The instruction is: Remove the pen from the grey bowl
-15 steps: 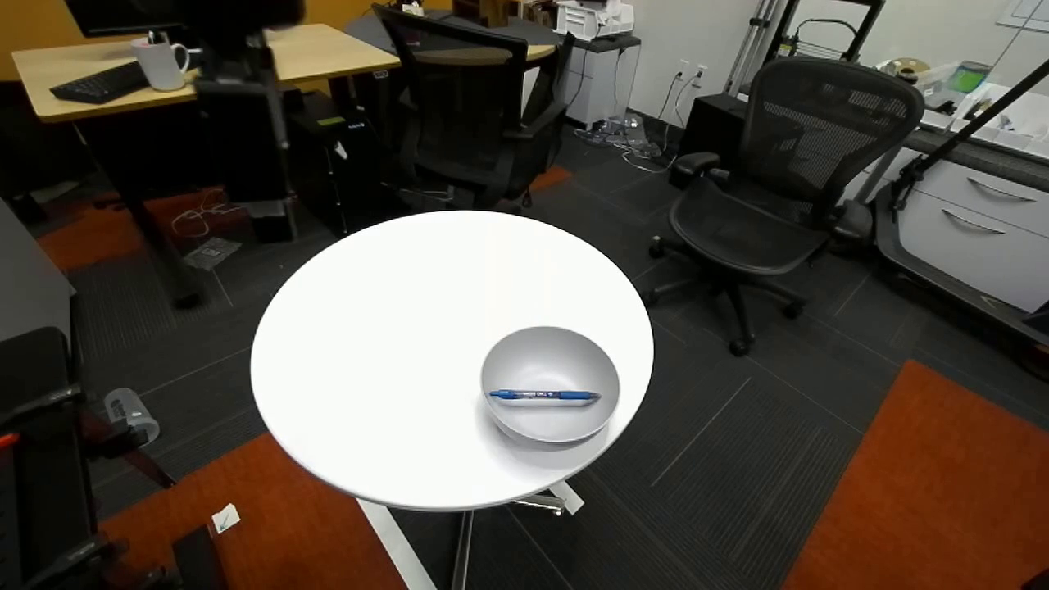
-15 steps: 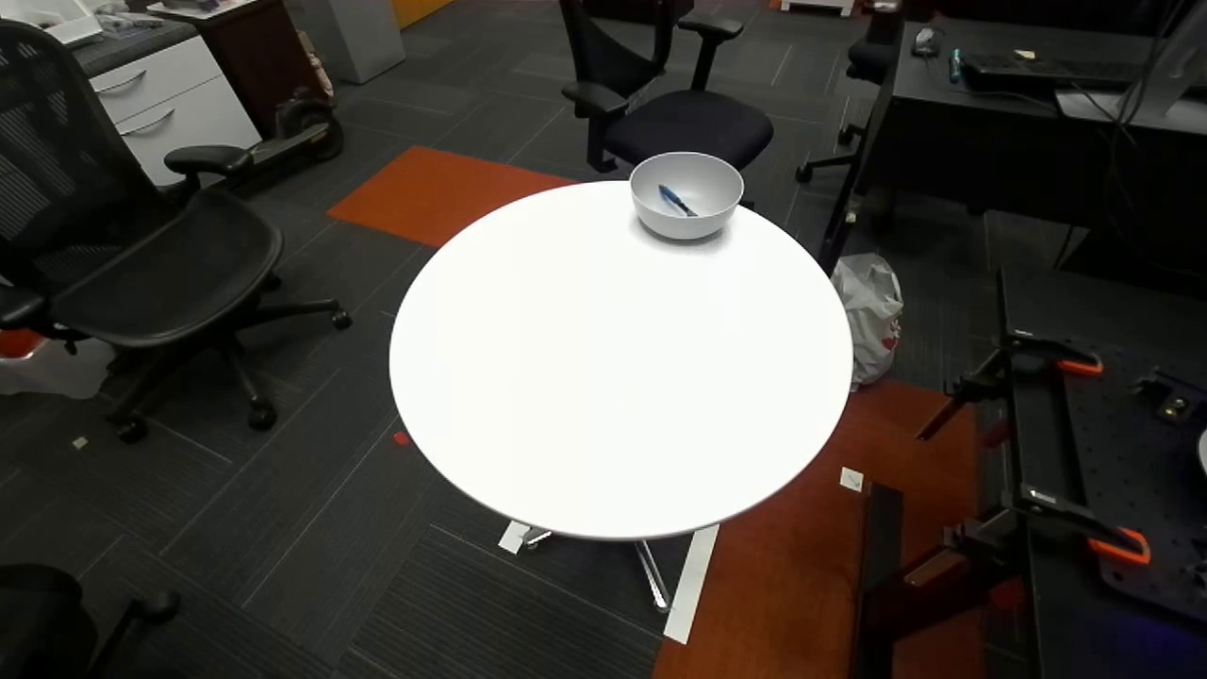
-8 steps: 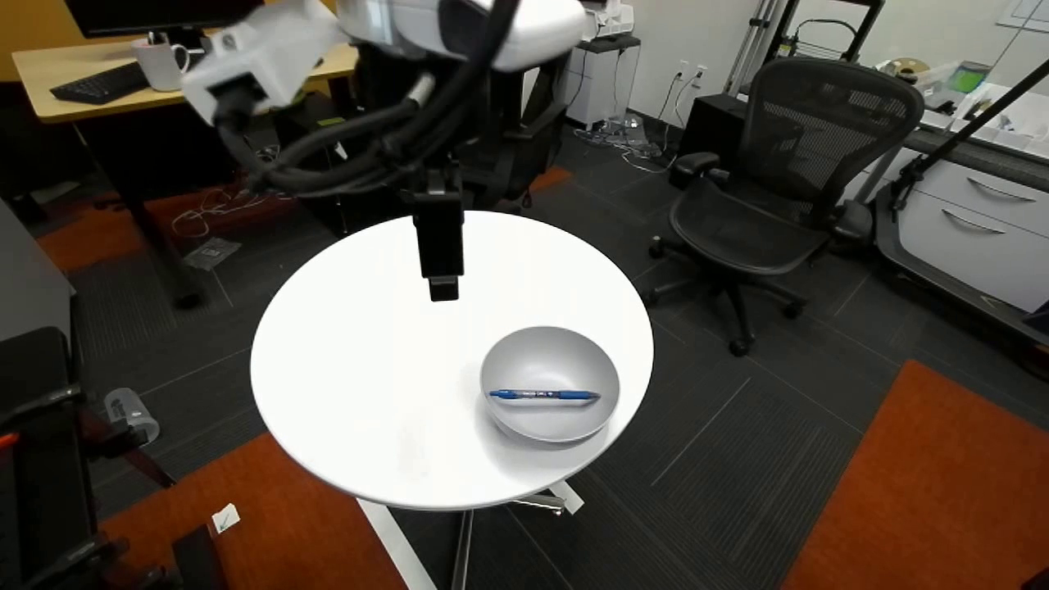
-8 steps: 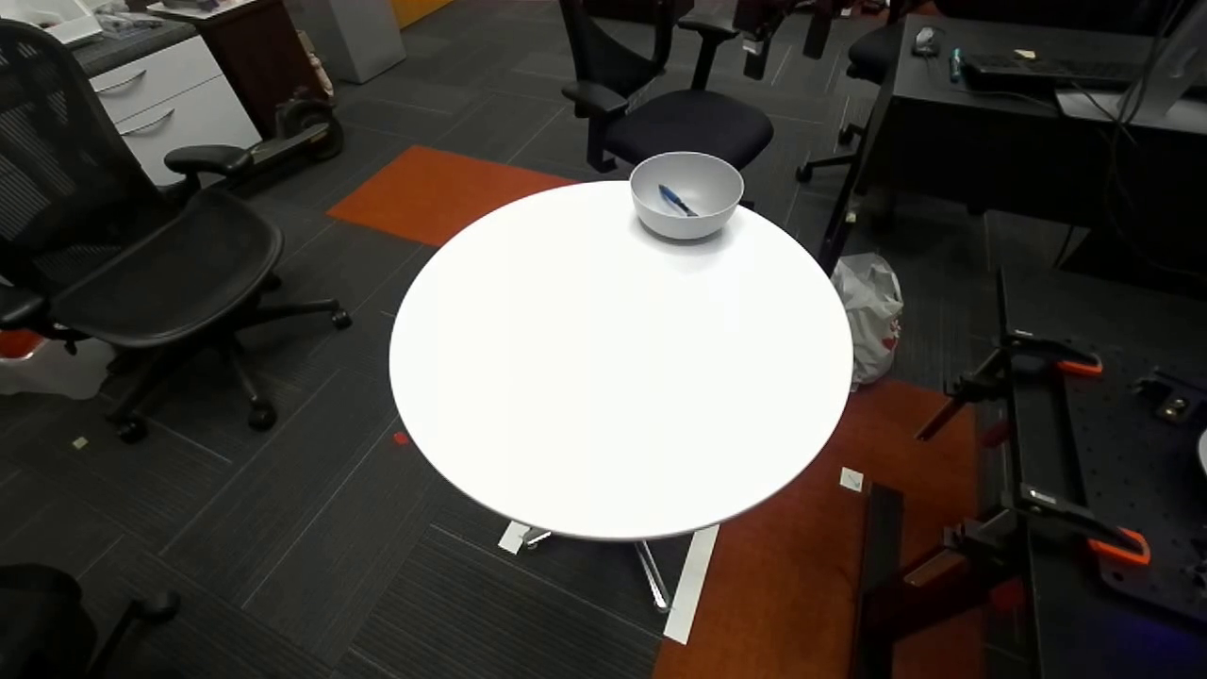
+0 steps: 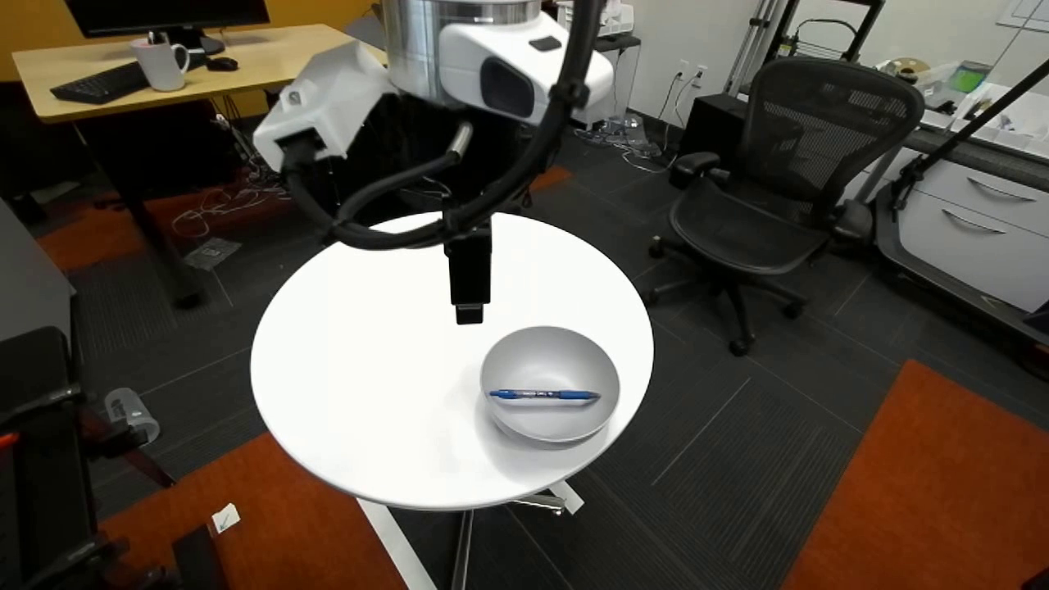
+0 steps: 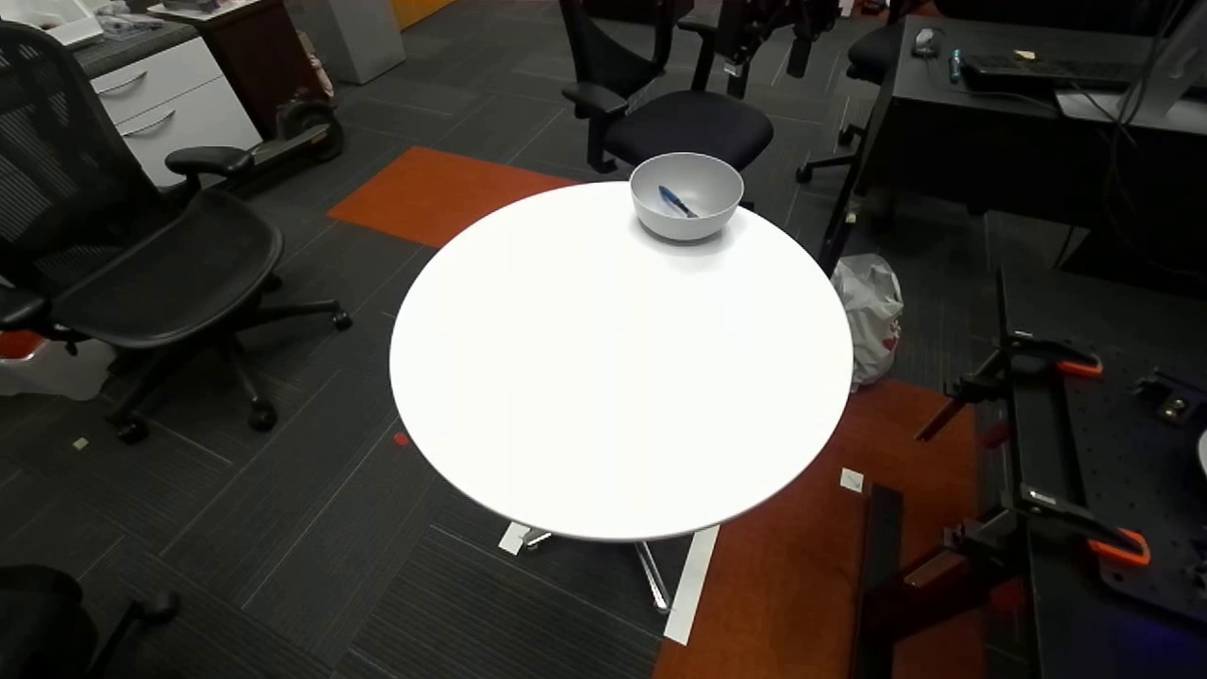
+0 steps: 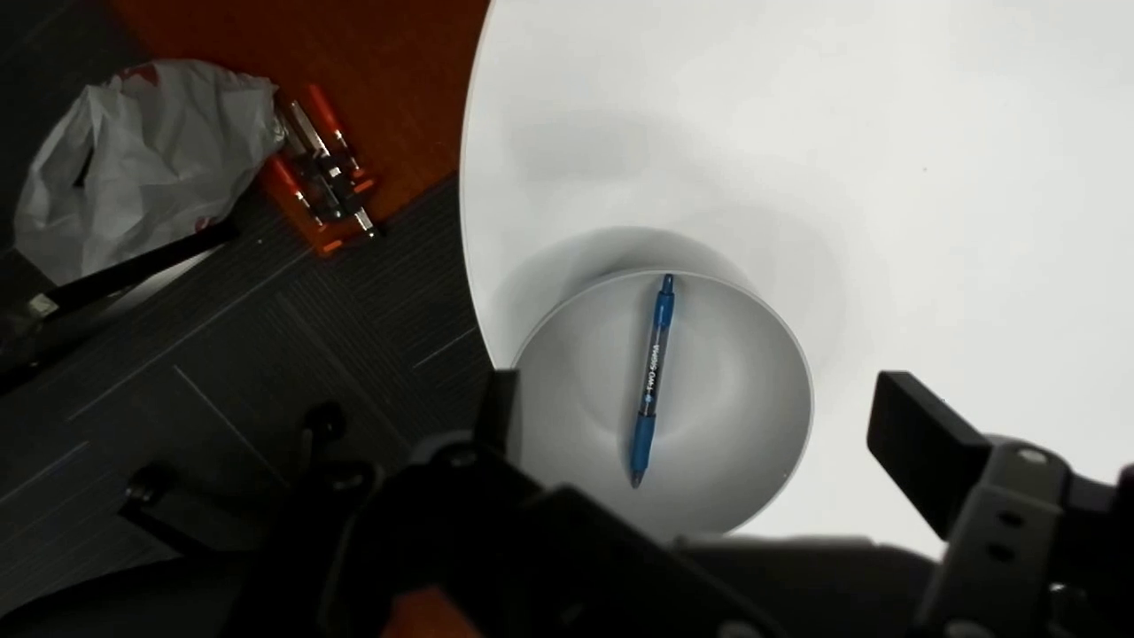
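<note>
Pen in grey bowl near edge of table
Probably light, stiff, slick; pinch mid-barrel. Gripper empty, fingers wide.

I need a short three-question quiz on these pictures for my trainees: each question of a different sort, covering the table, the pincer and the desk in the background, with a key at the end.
1. Multiple choice: what shape is the white table under the bowl? A square; B round; C triangular.
2. True or false: the pincer stands open, apart from the pen.
3. Fill the gap: in an exterior view, a white ...... with a handle stands on the light-brown desk.

Key: 1. B; 2. True; 3. mug.
</note>
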Controlling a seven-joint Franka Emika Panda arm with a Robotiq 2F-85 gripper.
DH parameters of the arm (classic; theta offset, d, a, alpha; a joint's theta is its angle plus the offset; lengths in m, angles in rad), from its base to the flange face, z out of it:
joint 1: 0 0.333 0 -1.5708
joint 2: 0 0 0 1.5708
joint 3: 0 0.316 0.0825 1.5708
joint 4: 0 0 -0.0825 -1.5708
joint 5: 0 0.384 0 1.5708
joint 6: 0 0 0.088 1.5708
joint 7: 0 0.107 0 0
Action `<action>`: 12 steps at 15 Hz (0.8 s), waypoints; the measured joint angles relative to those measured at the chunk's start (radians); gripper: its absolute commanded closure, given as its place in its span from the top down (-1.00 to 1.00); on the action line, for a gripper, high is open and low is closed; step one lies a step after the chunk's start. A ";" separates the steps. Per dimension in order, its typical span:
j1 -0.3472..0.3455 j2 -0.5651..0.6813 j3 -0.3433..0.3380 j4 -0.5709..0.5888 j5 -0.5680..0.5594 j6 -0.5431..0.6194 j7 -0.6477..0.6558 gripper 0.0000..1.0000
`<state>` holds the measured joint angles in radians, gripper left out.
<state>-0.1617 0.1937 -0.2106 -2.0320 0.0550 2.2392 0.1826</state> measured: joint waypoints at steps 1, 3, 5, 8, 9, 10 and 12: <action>0.000 0.000 0.000 0.000 0.000 0.000 0.000 1.00; 0.000 0.003 0.000 0.000 0.000 0.002 0.000 1.00; 0.000 0.019 0.000 -0.001 0.001 0.053 0.000 1.00; 0.000 0.078 0.001 -0.002 0.002 0.205 0.001 1.00; 0.000 0.103 0.001 -0.001 0.002 0.250 0.002 1.00; 0.000 0.129 0.001 -0.001 0.002 0.289 0.004 1.00; 0.001 0.179 0.003 0.002 0.002 0.353 0.013 1.00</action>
<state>-0.1609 0.3724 -0.2078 -2.0305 0.0572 2.5924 0.1956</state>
